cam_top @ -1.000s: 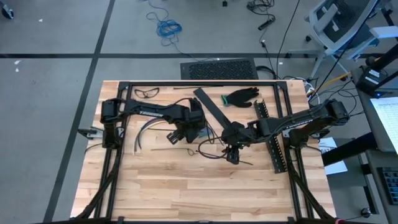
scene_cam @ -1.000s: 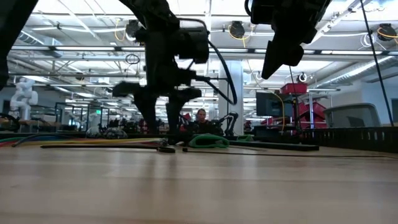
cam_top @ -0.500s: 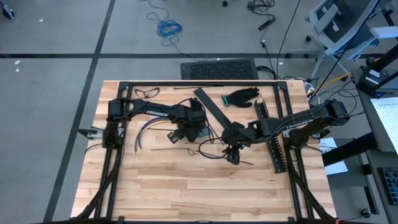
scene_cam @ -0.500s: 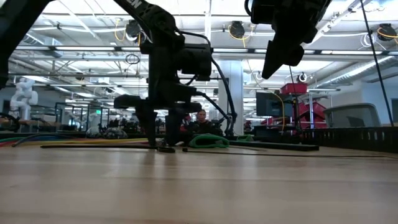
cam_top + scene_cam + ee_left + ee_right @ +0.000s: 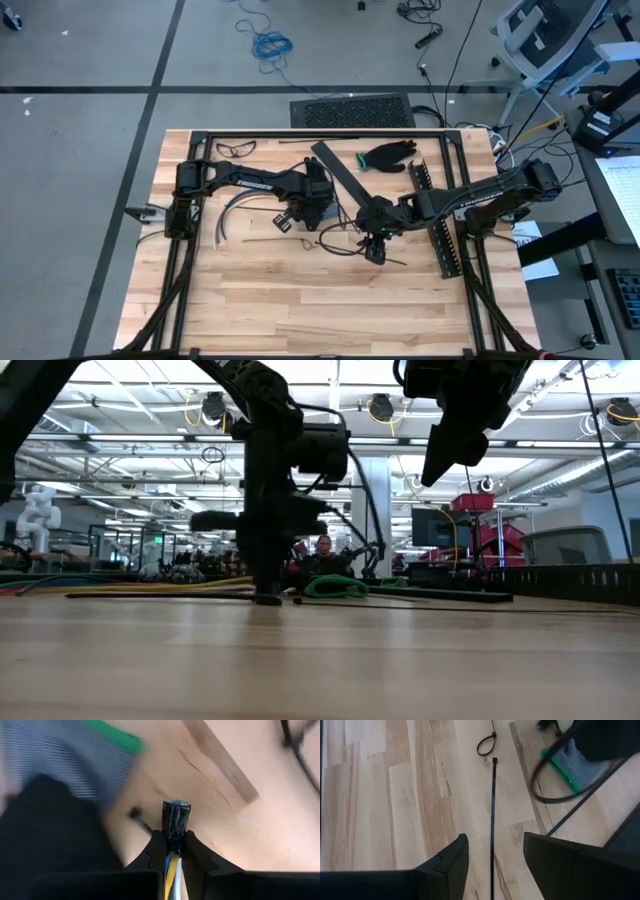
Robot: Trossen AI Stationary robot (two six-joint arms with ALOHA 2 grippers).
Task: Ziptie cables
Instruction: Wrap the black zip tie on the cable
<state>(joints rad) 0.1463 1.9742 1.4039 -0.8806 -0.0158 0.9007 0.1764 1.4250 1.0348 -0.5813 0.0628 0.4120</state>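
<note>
ok so my left gripper (image 5: 283, 220) is down on the wooden table (image 5: 300, 310), left of the middle, and it's clamped on the end of the cables (image 5: 173, 870). From the high view you'd never know: it just shows a dark lump of arm with the bundle (image 5: 232, 208) curving away to the left from under it. The left wrist view is what settles it: both fingers (image 5: 156, 852) pinched tight around yellow, blue and white wires, with the black-taped tip (image 5: 175, 819) poking out past the fingertips, just over the wood.

The low view adds that the left gripper (image 5: 266, 582) stands straight up with its tip right at the tabletop, and the cables (image 5: 110, 589) lie flat along the surface to the left.

My right gripper (image 5: 374, 250) is near the middle of the table and holding nothing, fingers spread. The low view shows it hanging well above the table, which the high view can't tell you. Its own wrist view looks between the two fingers (image 5: 451, 860) at a straight black ziptie (image 5: 492, 820) lying on the wood, with a looped ziptie (image 5: 487, 744) just beyond its head.

Far side of the table has a black and green glove (image 5: 388, 154), safety glasses (image 5: 236, 149) and a black slotted strip (image 5: 439, 228) over on the right
</note>
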